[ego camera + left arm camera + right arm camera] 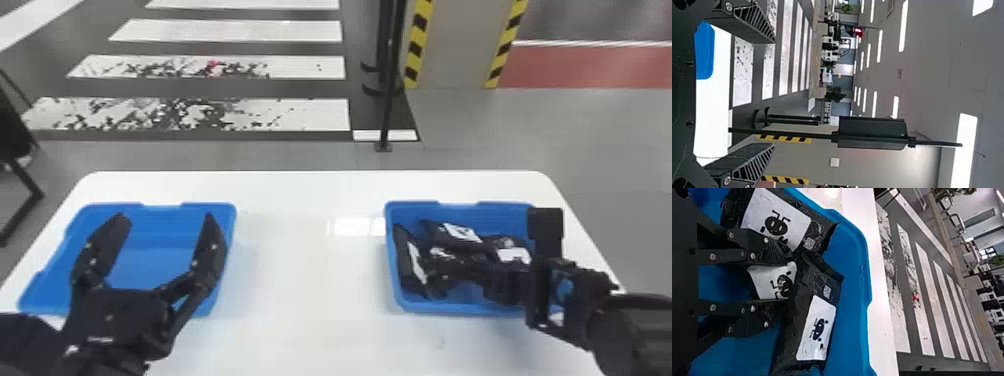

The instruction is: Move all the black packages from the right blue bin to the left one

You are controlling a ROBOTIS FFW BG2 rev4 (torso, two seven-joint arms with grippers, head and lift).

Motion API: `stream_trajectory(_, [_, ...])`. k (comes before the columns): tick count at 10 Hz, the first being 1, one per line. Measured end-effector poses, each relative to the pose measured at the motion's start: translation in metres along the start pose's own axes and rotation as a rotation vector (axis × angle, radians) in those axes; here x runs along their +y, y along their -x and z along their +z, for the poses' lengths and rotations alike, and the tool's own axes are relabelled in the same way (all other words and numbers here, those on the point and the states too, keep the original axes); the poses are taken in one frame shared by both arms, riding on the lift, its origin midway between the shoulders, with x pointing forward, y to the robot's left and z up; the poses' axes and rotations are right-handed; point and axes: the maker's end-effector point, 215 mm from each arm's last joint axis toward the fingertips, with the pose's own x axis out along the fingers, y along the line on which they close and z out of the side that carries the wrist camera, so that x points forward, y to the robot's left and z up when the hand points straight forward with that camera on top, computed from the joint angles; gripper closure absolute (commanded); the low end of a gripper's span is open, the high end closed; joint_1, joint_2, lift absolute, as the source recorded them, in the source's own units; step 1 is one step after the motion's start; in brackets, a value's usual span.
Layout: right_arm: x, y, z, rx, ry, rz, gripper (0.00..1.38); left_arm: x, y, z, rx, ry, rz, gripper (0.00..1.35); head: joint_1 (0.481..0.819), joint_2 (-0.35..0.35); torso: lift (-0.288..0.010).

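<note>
My right gripper (439,270) is still closing on a black package (773,281) inside the right bin (462,308); my left gripper (166,219) hangs wide-spread, left of it.

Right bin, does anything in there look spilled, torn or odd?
Nothing stands out: I see no spill or tear. The creased black packages lie jumbled, some overlapping, inside the right bin.
</note>
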Motion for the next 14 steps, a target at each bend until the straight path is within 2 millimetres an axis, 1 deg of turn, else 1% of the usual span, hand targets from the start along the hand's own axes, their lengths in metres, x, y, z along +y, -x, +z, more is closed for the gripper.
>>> stream_trajectory(2, [0.026, 0.005, 0.003, -0.036, -0.033, 0.071, 1.19, 0.001, 0.0, 0.001, -0.007, 0.002, 0.001, 0.11, 0.695, 0.03, -0.132])
stream_trajectory(3, [0.036, 0.017, 0.009, -0.071, -0.032, 0.082, 1.19, 0.001, 0.0, 0.002, -0.011, 0.003, 0.002, 0.11, 0.695, 0.038, -0.132])
stream_trajectory(4, [0.042, 0.034, 0.019, -0.115, -0.022, 0.067, 1.19, 0.002, 0.0, 0.002, -0.015, 0.004, 0.004, 0.11, 0.695, 0.037, -0.132])
stream_trajectory(6, [0.044, 0.075, 0.05, -0.207, 0.041, -0.008, 1.19, 0.003, 0.001, 0.002, -0.018, 0.012, 0.007, 0.11, 0.695, 0.014, -0.132])
stream_trajectory(7, [0.047, 0.086, 0.064, -0.254, 0.057, -0.01, 1.19, 0.003, 0.001, 0.002, -0.02, 0.015, 0.007, 0.11, 0.695, 0.007, -0.132])
stream_trajectory(8, [0.064, 0.089, 0.079, -0.305, 0.06, 0.049, 1.19, 0.003, 0.001, 0.002, -0.023, 0.027, 0.006, 0.1, 0.695, 0.012, -0.132])
stream_trajectory(9, [0.092, 0.082, 0.092, -0.344, 0.053, 0.163, 1.19, 0.0, 0.0, 0.001, -0.024, 0.06, 0.003, 0.1, 0.695, 0.037, -0.132])
stream_trajectory(10, [0.125, 0.073, 0.1, -0.366, 0.04, 0.282, 1.19, -0.003, -0.001, 0.002, -0.027, 0.106, -0.006, 0.11, 0.695, 0.081, -0.132])
stream_trajectory(11, [0.157, 0.067, 0.103, -0.377, 0.021, 0.382, 1.19, -0.01, -0.002, 0.005, -0.035, 0.157, -0.024, 0.11, 0.695, 0.118, -0.132])
stream_trajectory(12, [0.187, 0.064, 0.103, -0.383, -0.001, 0.469, 1.19, -0.016, -0.004, 0.007, -0.041, 0.194, -0.041, 0.11, 0.695, 0.15, -0.132])
stream_trajectory(13, [0.216, 0.062, 0.101, -0.38, -0.017, 0.541, 1.19, -0.022, -0.006, 0.005, -0.031, 0.213, -0.056, 0.11, 0.695, 0.164, -0.132])
stream_trajectory(14, [0.244, 0.06, 0.097, -0.372, -0.029, 0.606, 1.19, -0.031, -0.007, -0.002, -0.003, 0.23, -0.08, 0.11, 0.695, 0.192, -0.132])
